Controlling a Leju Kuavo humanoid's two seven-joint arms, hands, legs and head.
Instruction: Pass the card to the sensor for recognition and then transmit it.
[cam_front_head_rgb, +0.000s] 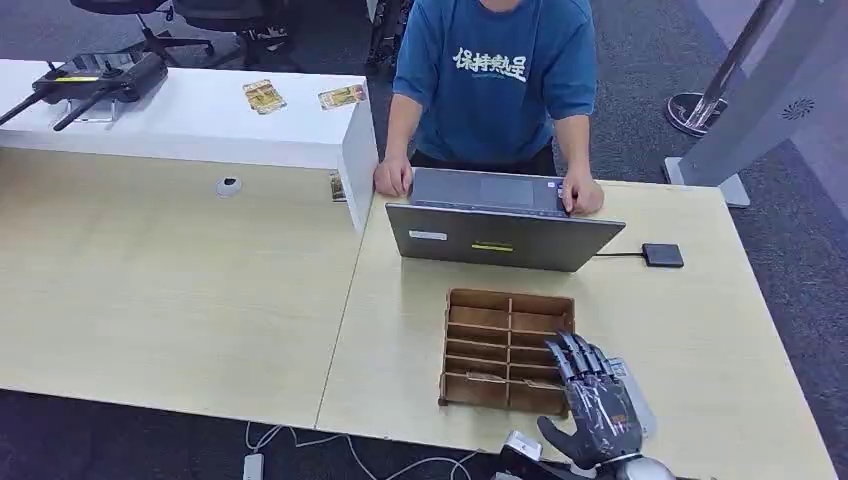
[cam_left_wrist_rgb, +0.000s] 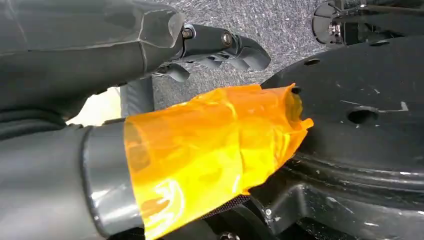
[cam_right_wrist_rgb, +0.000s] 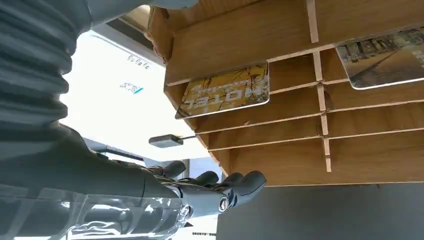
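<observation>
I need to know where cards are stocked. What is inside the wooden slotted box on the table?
The right wrist view shows two cards in the wooden slotted box: a yellow card and a second card in a neighbouring slot. The right hand covers the box's near right corner.

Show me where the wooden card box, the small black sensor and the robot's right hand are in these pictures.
wooden card box (cam_front_head_rgb: 462, 300): head view, on its far rim.
small black sensor (cam_front_head_rgb: 662, 254): head view, middle of its top face.
right hand (cam_front_head_rgb: 597, 405): head view, on the back of the hand.

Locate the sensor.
In the head view, the small black sensor lies on the table's right side, cabled to the laptop, beyond the right hand.
</observation>
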